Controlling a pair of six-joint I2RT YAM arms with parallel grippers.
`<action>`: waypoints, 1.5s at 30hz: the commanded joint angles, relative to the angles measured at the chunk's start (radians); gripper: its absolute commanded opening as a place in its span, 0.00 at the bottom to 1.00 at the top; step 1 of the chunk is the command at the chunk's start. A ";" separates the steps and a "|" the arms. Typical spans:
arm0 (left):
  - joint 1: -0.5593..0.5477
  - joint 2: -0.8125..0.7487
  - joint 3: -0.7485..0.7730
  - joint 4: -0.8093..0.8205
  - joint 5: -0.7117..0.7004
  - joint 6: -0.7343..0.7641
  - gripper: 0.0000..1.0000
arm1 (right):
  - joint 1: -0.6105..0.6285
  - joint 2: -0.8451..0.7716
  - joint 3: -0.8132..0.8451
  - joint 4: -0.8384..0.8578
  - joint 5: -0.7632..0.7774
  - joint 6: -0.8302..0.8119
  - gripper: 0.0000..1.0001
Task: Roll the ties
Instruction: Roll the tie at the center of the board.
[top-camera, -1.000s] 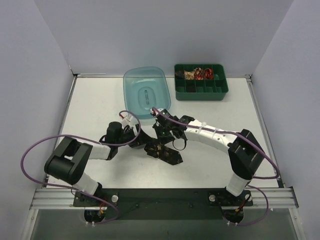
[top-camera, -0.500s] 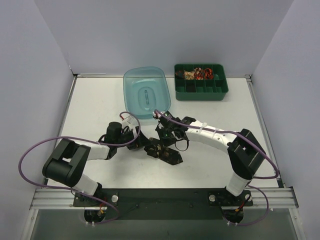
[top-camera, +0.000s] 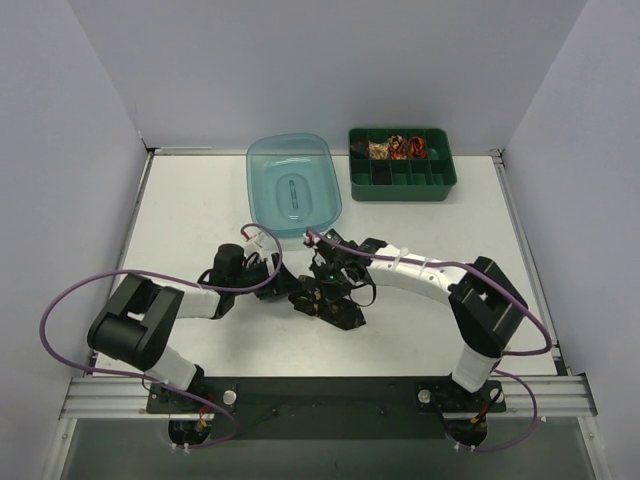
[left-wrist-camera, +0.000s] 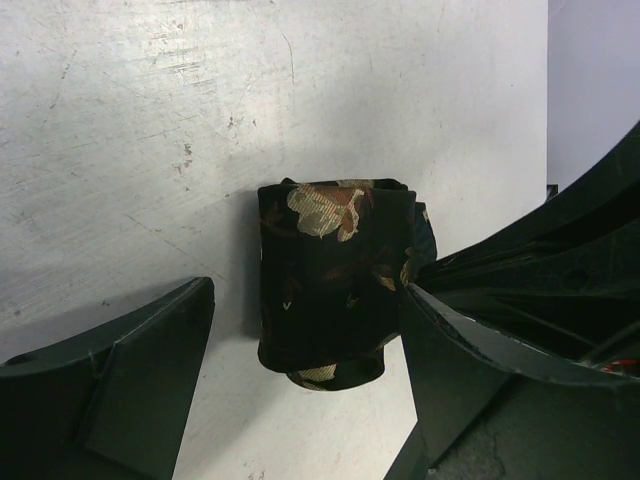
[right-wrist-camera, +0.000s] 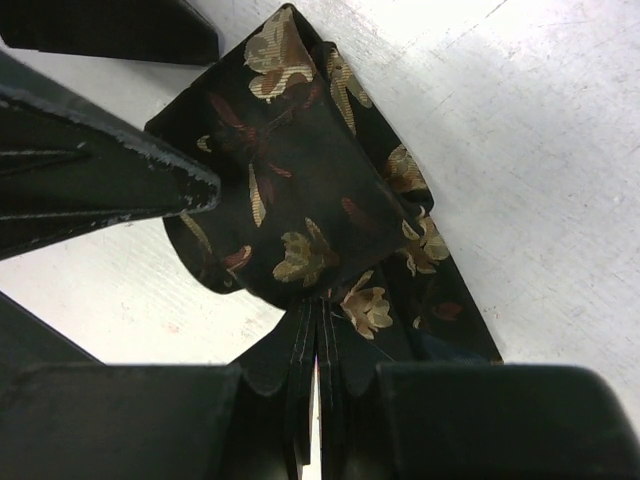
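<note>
The overhead view is bright and even, with soft light from above; the arms throw only weak, short shadows on the white table. In the left wrist view the table top shows a pale glare, and the tie casts a soft shadow to its left. In the right wrist view the tie is sharp, while the near black fingers are dark and slightly blurred.

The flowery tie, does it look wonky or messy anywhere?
A little. The tie is only half rolled: its coil looks loose and lopsided, with uneven edges, and an unrolled tail lies flat on the table. The right gripper pinches one fold. Nothing looks torn or spilled.
</note>
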 joint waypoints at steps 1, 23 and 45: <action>0.006 0.011 0.005 0.023 0.030 0.006 0.83 | 0.012 0.045 0.043 -0.015 -0.016 -0.002 0.00; 0.012 -0.045 -0.035 0.026 0.001 -0.004 0.79 | 0.017 0.088 0.094 -0.001 0.015 0.028 0.00; -0.069 0.113 -0.032 0.346 0.034 -0.151 0.48 | 0.017 0.202 0.159 0.054 -0.007 0.042 0.00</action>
